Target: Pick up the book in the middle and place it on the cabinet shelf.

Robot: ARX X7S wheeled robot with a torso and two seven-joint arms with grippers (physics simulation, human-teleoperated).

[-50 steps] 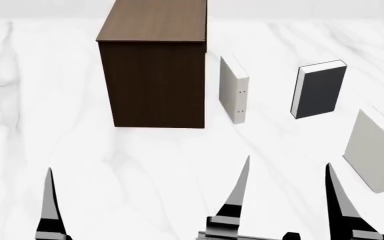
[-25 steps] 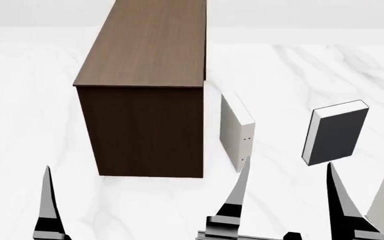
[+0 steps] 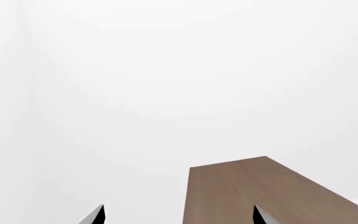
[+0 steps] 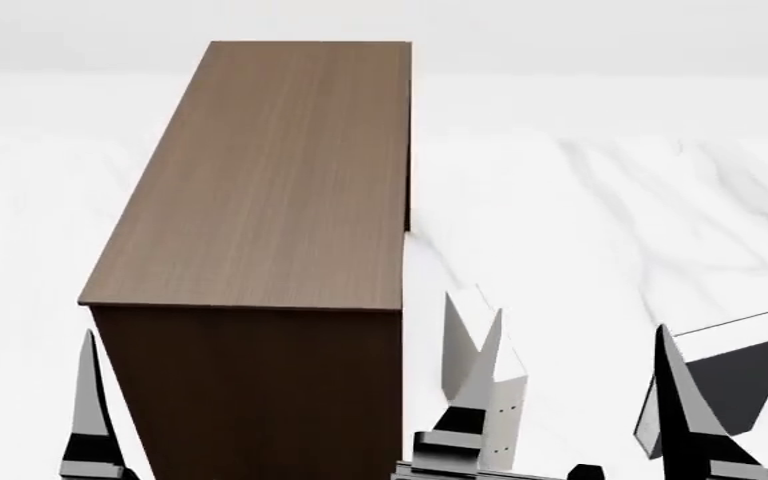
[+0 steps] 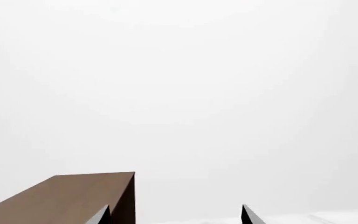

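Nearest you, your right claw point(image 4: 578, 395) hangs wide open with nothing between its fingers; of your left claw point(image 3: 177, 213) both tips show in its wrist view, well apart and empty. Just past the right claw's fingers, the charcoal-grey book point(image 4: 720, 385) stands upright on the marble desk point(image 4: 598, 230), untouched (an off-white book point(image 4: 486, 390) stands beside the cabinet). Farther off rises the cabinet point(image 4: 277, 180), its top bare. By my reading, grasp, lift and placement all remain.

Charcoal book point(image 4: 731, 385) stands upright (white pages), right of cabinet point(image 4: 271, 190).
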